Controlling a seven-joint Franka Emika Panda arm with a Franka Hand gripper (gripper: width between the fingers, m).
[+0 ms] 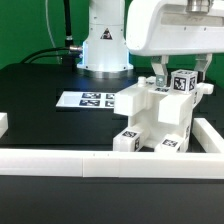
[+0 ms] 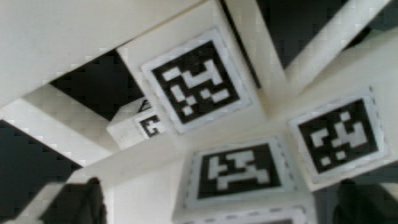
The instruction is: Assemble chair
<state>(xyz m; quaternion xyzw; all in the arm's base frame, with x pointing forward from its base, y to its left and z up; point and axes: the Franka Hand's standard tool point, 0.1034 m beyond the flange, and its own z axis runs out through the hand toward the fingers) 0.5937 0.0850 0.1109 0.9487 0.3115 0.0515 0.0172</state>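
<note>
White chair (image 1: 155, 115) beneath pincer (image 1: 181, 76); wrist view shows its tags (image 2: 192, 85) close.

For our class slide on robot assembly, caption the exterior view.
Robot gripper straddling a tagged block atop the part-built white chair on a black table.

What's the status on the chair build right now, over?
Gripper straddling top tagged piece, grip unclear. Chair partly built, beside border rail. Nothing seen in the way.

You're right up against the chair (image 2: 267, 60): white pieces fill the frame, four black-and-white tags (image 2: 192, 85) (one small) facing you.
</note>
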